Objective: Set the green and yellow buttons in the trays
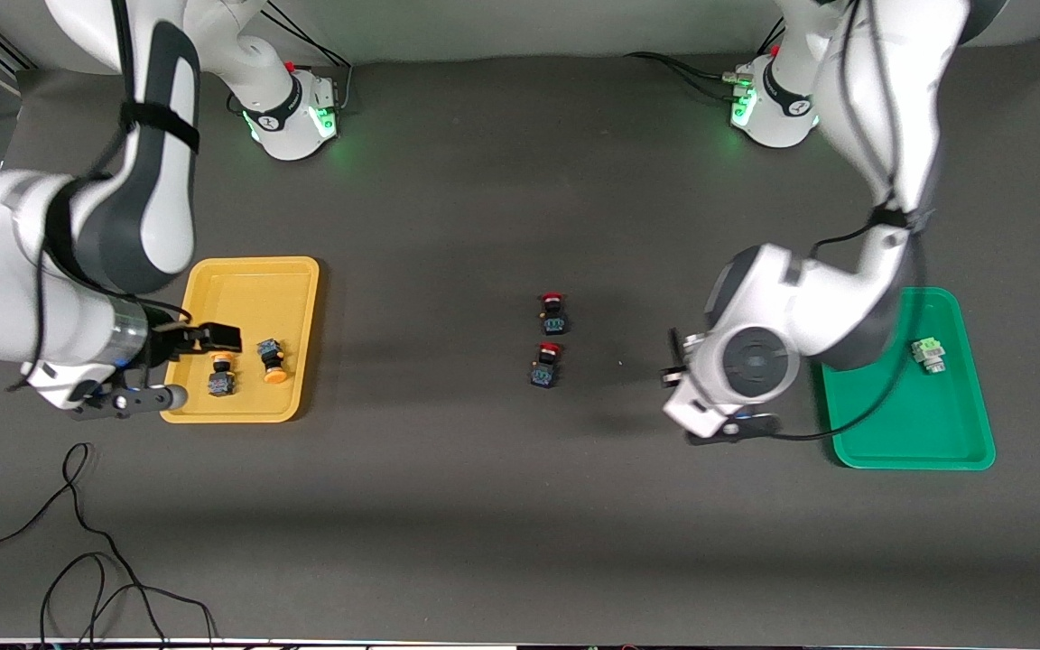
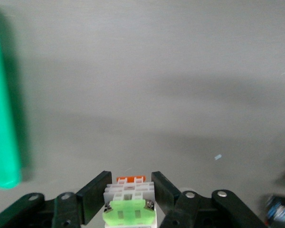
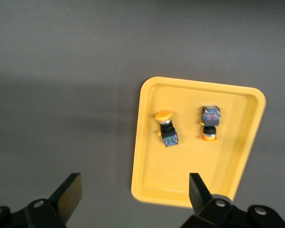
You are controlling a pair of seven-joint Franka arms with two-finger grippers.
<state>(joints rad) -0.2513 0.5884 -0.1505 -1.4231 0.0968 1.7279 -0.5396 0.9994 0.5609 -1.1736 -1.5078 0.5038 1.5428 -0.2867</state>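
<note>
Left gripper (image 2: 128, 195) clamped on a ribbed whitish green button (image 2: 129, 202), over bare matte table beside the glossy green tray (image 1: 944, 447) (one green button (image 1: 928, 354) inside). Right gripper (image 3: 135, 190) spread wide, empty, over the yellow tray (image 1: 240, 411); two round-capped yellow buttons (image 1: 273, 359) inside.

Two red-capped switches lie on the dark grey worktop (image 1: 448, 506) near its middle. The first red-capped switch (image 1: 553, 312) lies farther from the front camera; the second red-capped switch (image 1: 546, 365) lies just beside the first, nearer the front camera, and the two do not touch. Loose black cables (image 1: 78, 551) lie coiled on the worktop well apart from the first switch, toward the right arm's end, at the edge nearest the front camera.
</note>
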